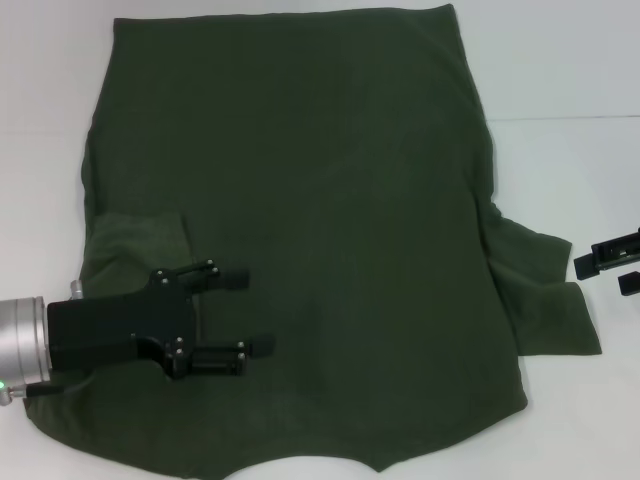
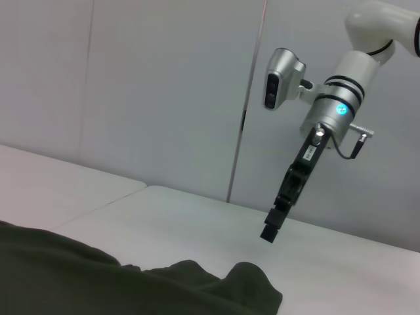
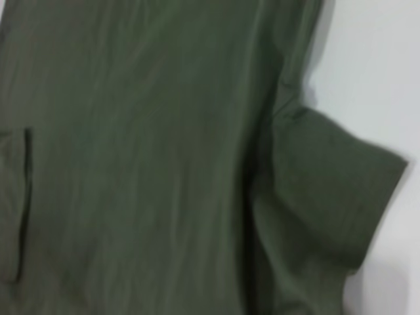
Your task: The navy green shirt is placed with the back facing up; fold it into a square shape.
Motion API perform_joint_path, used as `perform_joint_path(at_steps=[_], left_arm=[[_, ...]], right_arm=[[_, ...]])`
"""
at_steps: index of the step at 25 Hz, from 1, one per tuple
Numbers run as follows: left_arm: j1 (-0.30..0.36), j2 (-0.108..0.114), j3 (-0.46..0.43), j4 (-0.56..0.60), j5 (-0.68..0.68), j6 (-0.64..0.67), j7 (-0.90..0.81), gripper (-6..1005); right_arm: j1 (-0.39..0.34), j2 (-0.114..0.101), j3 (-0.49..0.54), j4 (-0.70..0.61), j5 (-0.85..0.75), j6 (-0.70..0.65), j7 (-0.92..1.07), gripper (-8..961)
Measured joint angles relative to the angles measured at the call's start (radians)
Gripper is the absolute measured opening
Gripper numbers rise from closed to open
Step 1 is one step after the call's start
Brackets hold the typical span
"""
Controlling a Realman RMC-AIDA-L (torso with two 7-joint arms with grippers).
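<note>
White table (image 1: 560, 70) shows around the shirt in the head view, matte and evenly lit, with a faint seam running across near the far right edge. Left wrist view: pale grey wall panels (image 2: 164, 85) behind the table, split by thin vertical joints, one dark and narrow. Light soft and diffuse, shadows weak.

The navy green shirt (image 1: 320, 200) is plain dark olive – no print visible. It lies on a white table (image 1: 570, 60). The left gripper (image 1: 255, 312) is black on a silver wrist.

A white table (image 1: 560, 60) — behind it, perhaps pale wall panels (image 2: 164, 85).
</note>
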Motion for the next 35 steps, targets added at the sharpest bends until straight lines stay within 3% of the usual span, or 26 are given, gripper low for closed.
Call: perform_joint_path(at_steps=[14,27,35], left_arm=[[-0.002,-0.002,0.004,-0.001,0.001,-0.002,0.006,913],[-0.004,0.0,0.009,0.001,0.0,-0.007,0.003,911],[-0.007,-0.002,0.028,0.004,0.0,-0.018,0.0,909]], right_arm=[[0.006,0.009,-0.001,0.15,-0.005,0.144,-0.1,858],[0.016,0.046,0.007,0.156,0.0,0.191,-0.151,849],[0.016,0.056,0.002,0.164,0.001,0.207,-0.161,839]])
